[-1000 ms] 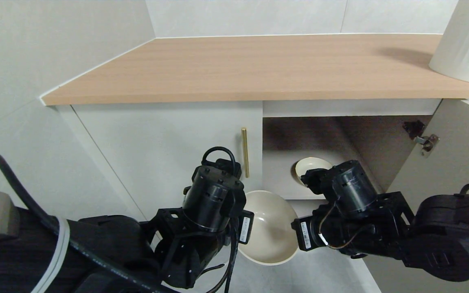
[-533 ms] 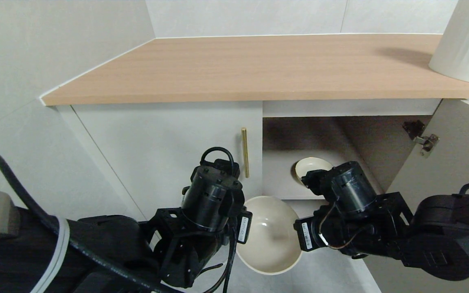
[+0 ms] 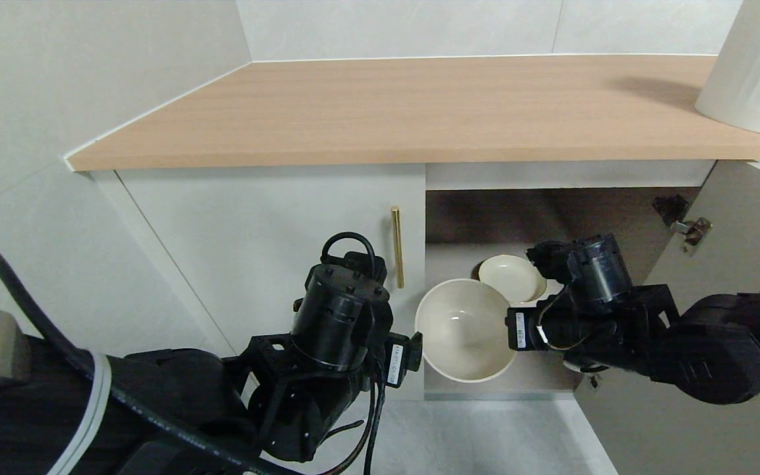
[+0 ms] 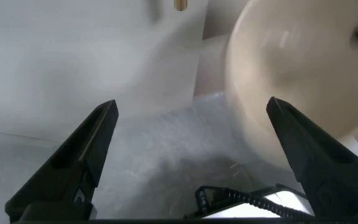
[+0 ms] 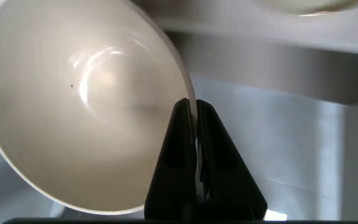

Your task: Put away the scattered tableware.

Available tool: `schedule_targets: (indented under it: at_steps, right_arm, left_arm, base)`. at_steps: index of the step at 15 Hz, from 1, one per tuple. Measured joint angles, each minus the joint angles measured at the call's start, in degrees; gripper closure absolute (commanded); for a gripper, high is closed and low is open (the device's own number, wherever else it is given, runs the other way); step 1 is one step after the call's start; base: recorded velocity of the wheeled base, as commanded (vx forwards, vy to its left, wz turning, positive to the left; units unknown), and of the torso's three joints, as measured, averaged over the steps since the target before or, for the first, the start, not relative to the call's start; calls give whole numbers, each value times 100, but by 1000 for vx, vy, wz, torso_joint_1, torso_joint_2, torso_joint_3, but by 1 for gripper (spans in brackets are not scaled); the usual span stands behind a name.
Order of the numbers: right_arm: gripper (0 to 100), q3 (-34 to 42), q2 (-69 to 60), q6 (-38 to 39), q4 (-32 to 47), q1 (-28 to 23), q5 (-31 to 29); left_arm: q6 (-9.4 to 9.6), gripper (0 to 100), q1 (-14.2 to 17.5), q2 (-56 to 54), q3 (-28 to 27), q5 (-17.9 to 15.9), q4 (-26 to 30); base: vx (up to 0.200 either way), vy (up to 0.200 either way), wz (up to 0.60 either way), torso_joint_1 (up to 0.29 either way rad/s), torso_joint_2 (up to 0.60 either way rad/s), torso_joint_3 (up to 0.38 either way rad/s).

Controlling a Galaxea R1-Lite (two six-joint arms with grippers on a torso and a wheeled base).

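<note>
The right gripper [image 5: 193, 124] is pinched shut on the rim of a large bowl [image 3: 462, 330], one finger inside the rim and one outside, holding the cream-coloured bowl tilted with its open side turned up and toward the camera at the mouth of an open cabinet [image 3: 485, 218]. Whether the bowl touches the cabinet floor cannot be told. Just beyond it, farther inside and slightly to the right, a small dish [image 3: 512, 277] of the same cream colour sits on a cabinet shelf, close to the bowl's far rim. The left gripper [image 4: 191, 115] hangs to the left of the bowl with its fingers spread wide and nothing between them (the bowl's outer wall is near its right finger, apart from it). It is in front of the cabinet's closed left door [image 3: 274, 237], which carries a slim brass handle [image 3: 396, 247]. The right door [image 3: 743, 277] stands swung open on its hinge [image 3: 690, 231]. A wooden table [image 3: 419, 105] tops the cabinet, with a ribbed white vessel [image 3: 756, 66] at its far right.
</note>
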Motion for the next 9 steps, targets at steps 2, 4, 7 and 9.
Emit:
schedule_targets:
  at_steps: [2,4,7,9]
  right_arm:
    - [100,-59,134,132,-71,-396,-179]
    - [100,-94,272,285,-594,-745,-208]
    - [100,-308,547,572,-900,-1114,-428]
    - [100,-585,777,808,-912,-1229,-725]
  left_arm:
    - [-2,0,11,-2,4,0,0]
    - [0,0,11,-4,9,0,0]
    - [0,0,11,-48,26,0,5]
    - [0,0,11,-59,28,0,2]
  base:
    - [0,0,0,0,0,0]
    - [0,0,0,0,0,0]
    - [0,0,0,0,0,0]
    - [0,0,0,0,0,0]
